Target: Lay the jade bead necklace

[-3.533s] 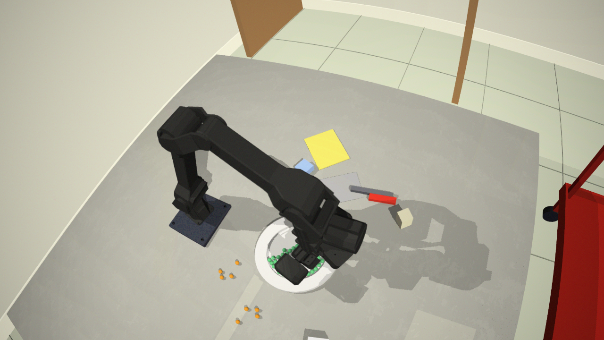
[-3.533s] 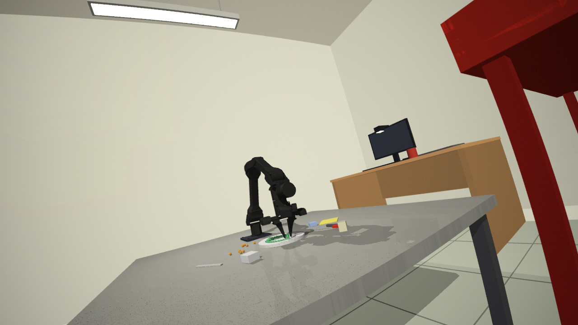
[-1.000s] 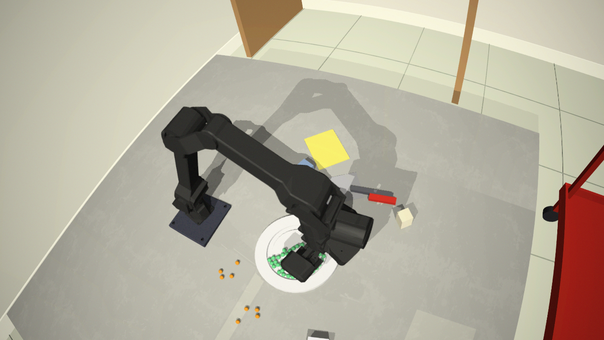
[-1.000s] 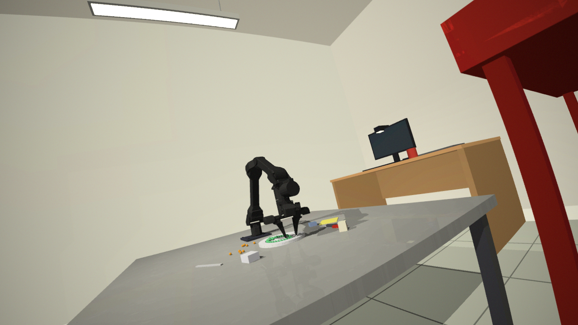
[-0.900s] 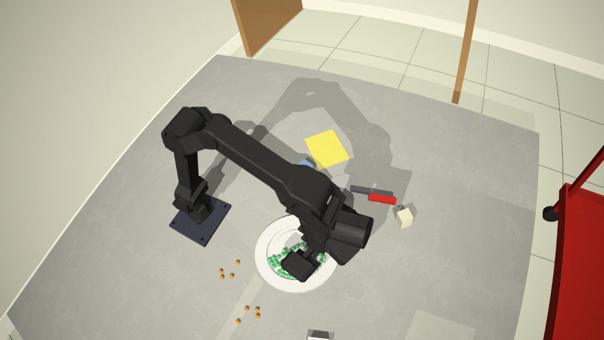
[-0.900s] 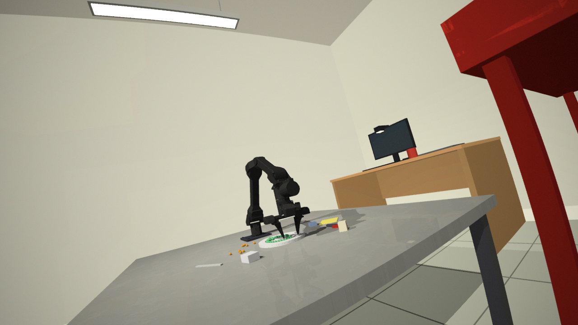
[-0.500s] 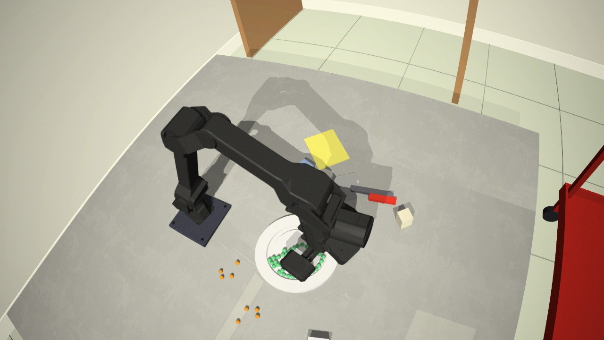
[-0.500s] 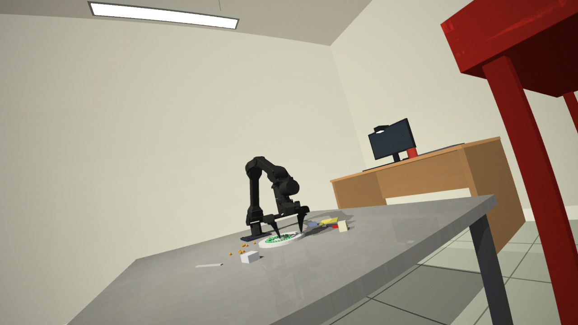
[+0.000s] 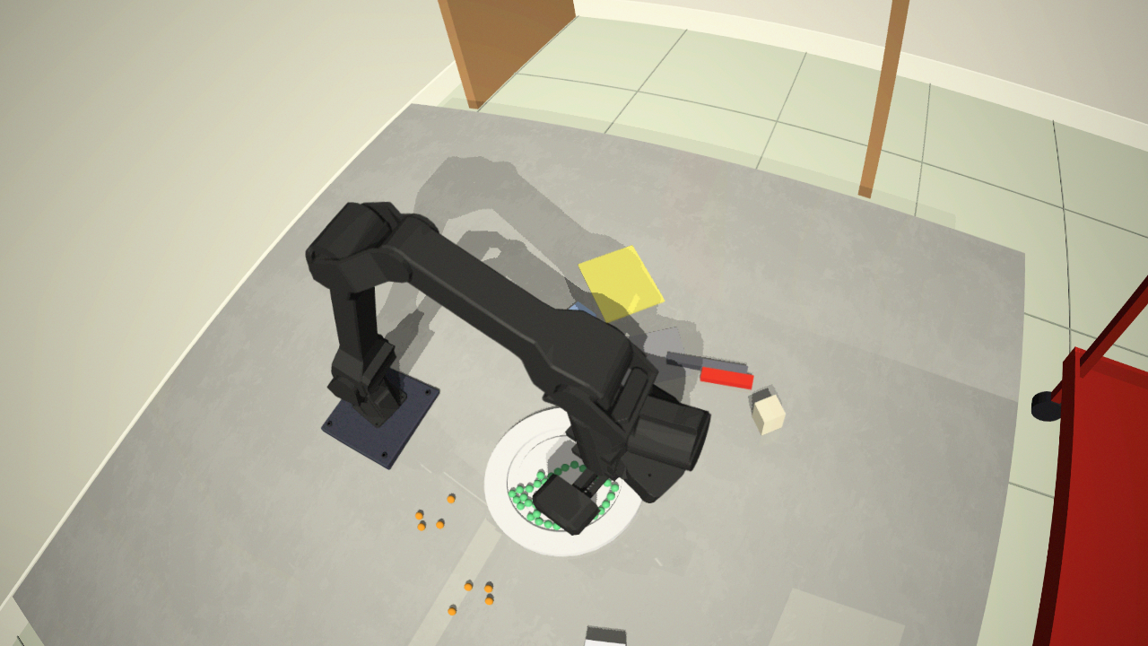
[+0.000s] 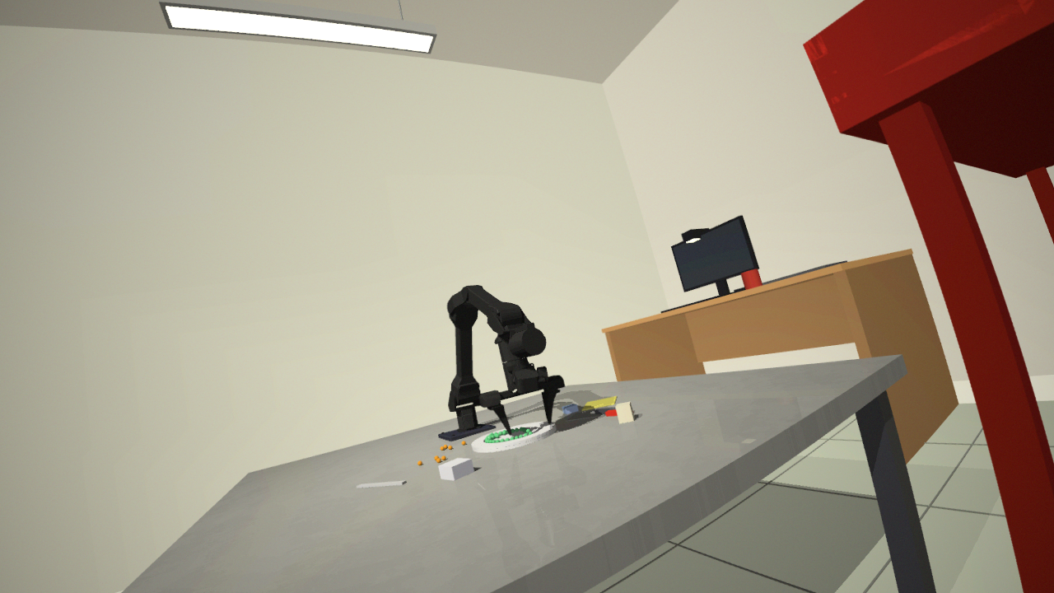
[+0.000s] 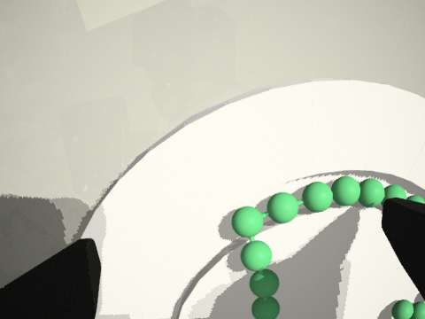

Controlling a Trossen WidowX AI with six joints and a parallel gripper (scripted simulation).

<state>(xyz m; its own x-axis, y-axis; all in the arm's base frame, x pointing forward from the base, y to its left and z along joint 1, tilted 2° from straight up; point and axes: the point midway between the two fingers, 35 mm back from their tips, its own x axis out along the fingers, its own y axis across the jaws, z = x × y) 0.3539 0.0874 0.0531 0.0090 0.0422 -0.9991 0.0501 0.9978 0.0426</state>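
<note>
The round white bead board (image 9: 495, 485) (image 10: 478, 446) (image 11: 266, 133) lies flat on the table. The jade green necklace (image 9: 613, 487) (image 10: 492, 438) (image 11: 317, 197) lies inside its wide rim. In the wrist view, one stretch curves along the groove, bends sharply at a corner bead and runs inward. In the top view, several beads bunch at the board's left. My gripper (image 10: 529, 428) (image 11: 247, 236) is wide open and empty, low over the board. One finger is at the board's outer edge, the other over the inner part beside the strand. The arm hides part of the necklace.
Orange beads (image 9: 451, 499) (image 10: 444, 447) lie scattered left of the board. A white block (image 10: 456, 468) is in front. Beyond the board lie a yellow sheet (image 9: 620, 281), a blue block (image 10: 571, 409), a red bar (image 9: 726, 377), a dark bar (image 9: 698, 362) and a cream block (image 9: 768, 413).
</note>
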